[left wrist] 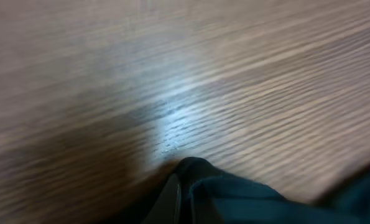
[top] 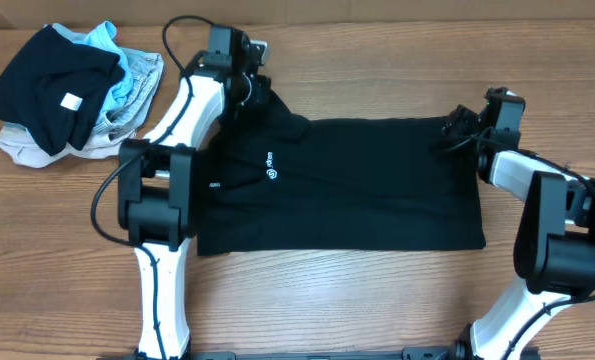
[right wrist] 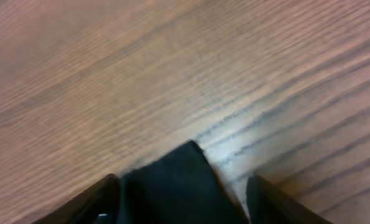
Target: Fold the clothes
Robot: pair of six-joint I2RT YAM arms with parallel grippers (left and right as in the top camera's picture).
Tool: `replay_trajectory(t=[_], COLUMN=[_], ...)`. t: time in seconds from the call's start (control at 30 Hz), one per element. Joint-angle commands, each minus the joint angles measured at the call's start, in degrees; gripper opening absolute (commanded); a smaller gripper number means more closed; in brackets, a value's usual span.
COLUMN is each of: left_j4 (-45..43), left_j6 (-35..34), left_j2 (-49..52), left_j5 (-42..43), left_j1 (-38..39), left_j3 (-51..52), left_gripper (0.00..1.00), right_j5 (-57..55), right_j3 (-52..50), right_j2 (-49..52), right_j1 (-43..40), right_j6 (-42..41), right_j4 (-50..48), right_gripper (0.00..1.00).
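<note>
The black polo shirt [top: 357, 185] lies flat across the middle of the table, its white chest logo [top: 270, 175] facing up. My left gripper [top: 249, 92] is at the shirt's far left corner. In the left wrist view it is shut on a raised pinch of the black fabric [left wrist: 200, 183], and that picture is blurred. My right gripper [top: 459, 128] is at the shirt's far right corner. In the right wrist view its fingers [right wrist: 185, 199] stand apart, and a pointed corner of the shirt [right wrist: 178, 180] lies between them on the wood.
A pile of other clothes [top: 72, 90] sits at the far left: a bundled black garment with a square white tag, and light blue and beige pieces. Bare wooden table [top: 377, 300] lies in front of the shirt. Both arm bases stand at the near edge.
</note>
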State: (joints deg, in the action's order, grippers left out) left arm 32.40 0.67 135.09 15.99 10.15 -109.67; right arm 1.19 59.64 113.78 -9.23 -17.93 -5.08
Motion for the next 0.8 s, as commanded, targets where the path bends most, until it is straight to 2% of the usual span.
replay_trajectory(t=[0.0, 0.13, 0.27, 0.33, 0.37, 0.57, 0.67, 0.77], left_j4=[0.7, 1.4, 2.8, 3.8, 4.2, 7.7, 11.0, 13.0], left_j6=[1.7, 1.7, 1.5, 1.5, 1.5, 1.5, 1.6, 1.5], left_j2=[-5.6, -8.4, -11.3, -12.6, -13.0, -13.6, -13.7, -13.8], left_j5=[-2.5, -6.6, -7.2, -7.3, -7.4, -7.5, -8.0, -12.0], left_j1=[0.3, 0.2, -0.1, -0.1, -0.1, -0.1, -0.1, -0.1], left_j3=[-2.3, -2.3, -2.3, -2.3, -2.3, -2.3, -2.3, -2.3], left_gripper=[0.04, 0.04, 0.04, 0.04, 0.04, 0.04, 0.04, 0.04], right_j5=[-0.6, -0.4, 0.6, 0.6, 0.6, 0.6, 0.6, 0.6], right_j3=[0.4, 0.4, 0.4, 0.4, 0.4, 0.4, 0.4, 0.6], right_j2=[1.0, 1.0, 1.0, 1.1, 1.2, 3.0, 3.8, 3.6], right_j1=[0.2, 0.2, 0.2, 0.2, 0.2, 0.2, 0.2, 0.2], right_j6=[0.2, 0.9, 0.8, 0.9, 0.9, 0.9, 0.9, 1.7], right_j4=[-0.2, -1.3, -2.2, -1.9, -2.0, -3.6, -3.7, -4.1], right_gripper=[0.61, 0.50, 0.45, 0.48, 0.54, 0.56, 0.45, 0.23])
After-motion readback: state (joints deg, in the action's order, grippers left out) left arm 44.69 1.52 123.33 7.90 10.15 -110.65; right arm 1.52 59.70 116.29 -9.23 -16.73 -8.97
